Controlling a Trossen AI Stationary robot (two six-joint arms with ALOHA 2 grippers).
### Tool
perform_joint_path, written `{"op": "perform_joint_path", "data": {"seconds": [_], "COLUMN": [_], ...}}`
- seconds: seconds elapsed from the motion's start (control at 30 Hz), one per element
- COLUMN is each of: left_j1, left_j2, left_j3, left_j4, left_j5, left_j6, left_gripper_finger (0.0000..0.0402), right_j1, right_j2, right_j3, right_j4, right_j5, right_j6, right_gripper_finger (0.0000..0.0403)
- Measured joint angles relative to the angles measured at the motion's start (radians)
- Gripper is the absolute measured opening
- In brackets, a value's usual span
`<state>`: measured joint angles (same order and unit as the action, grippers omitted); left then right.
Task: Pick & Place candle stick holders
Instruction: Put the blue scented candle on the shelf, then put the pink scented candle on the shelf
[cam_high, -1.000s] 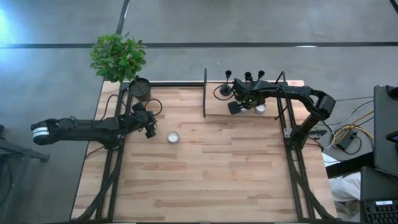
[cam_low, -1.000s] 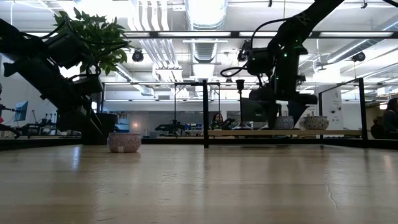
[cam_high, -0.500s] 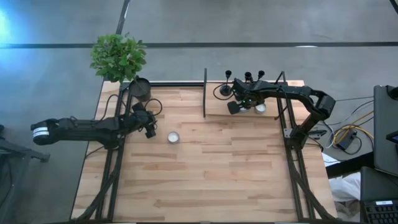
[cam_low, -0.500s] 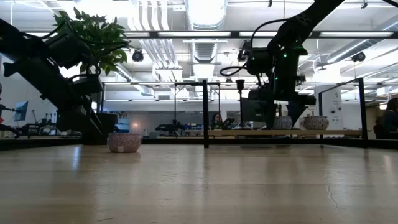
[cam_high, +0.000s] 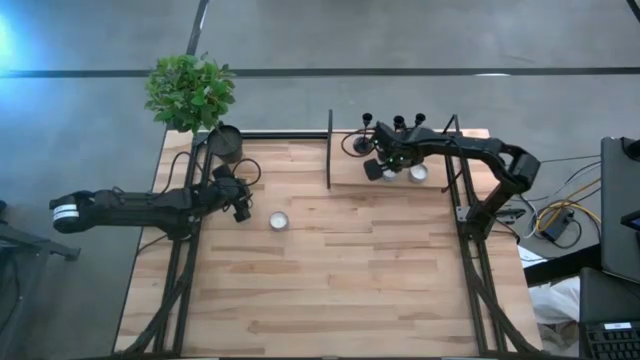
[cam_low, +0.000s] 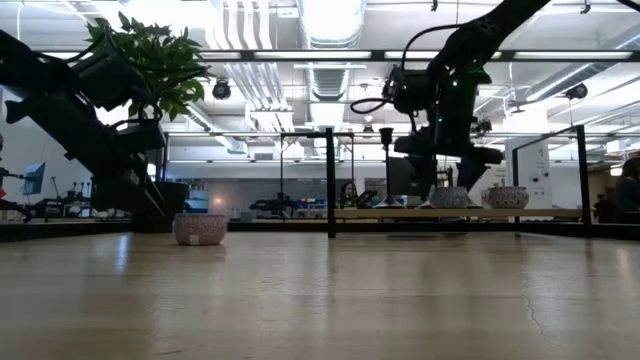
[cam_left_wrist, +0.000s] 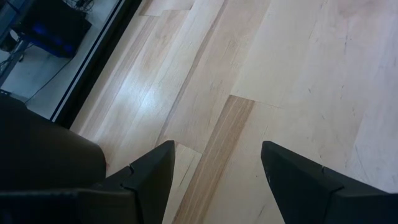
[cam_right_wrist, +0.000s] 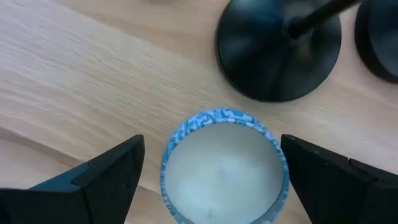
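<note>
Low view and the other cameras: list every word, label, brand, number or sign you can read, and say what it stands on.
None can be read in any view.
The blue-patterned cup between the open fingers of the right tool carries a pattern, not letters.
The candle stick holders are plain black.
The screens in the room behind the table are too blurred to read.

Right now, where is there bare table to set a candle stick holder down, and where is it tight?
The near half of the table, in front of the white candle, is bare. Open too: the planks between that candle and the right gripper. It is crowded at the far right, where the candle stick holders, a blue-rimmed candle and the right gripper bunch. The left gripper waits at the left edge.
</note>
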<state>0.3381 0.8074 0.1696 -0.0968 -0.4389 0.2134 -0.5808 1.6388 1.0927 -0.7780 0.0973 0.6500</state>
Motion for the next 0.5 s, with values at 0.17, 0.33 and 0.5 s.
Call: {"op": "perform_joint_path", "data": {"seconds": [0.17, 0.33, 0.5], "left_j1": [0.0, 0.0, 0.0], "left_j2": [0.0, 0.0, 0.0], "left_j3": [0.0, 0.0, 0.0], "left_j4": [0.0, 0.0, 0.0], "left_j5": [0.0, 0.0, 0.0], "left_j6": [0.0, 0.0, 0.0], "left_gripper_finger": [0.0246, 0.0246, 0.0246], "right_j1": [0.0, 0.0, 0.012], "right_j2": [-0.024, -0.065, -0.142], "right_j3": [0.02, 0.039, 0.046], "right_j4": [-0.038, -0.134, -0.183], "right_j5": [0.031, 0.063, 0.063], "right_j6": [-0.003, -0.002, 0.033], "right_gripper_finger": [0.0366, 0.0366, 0.0366]}}
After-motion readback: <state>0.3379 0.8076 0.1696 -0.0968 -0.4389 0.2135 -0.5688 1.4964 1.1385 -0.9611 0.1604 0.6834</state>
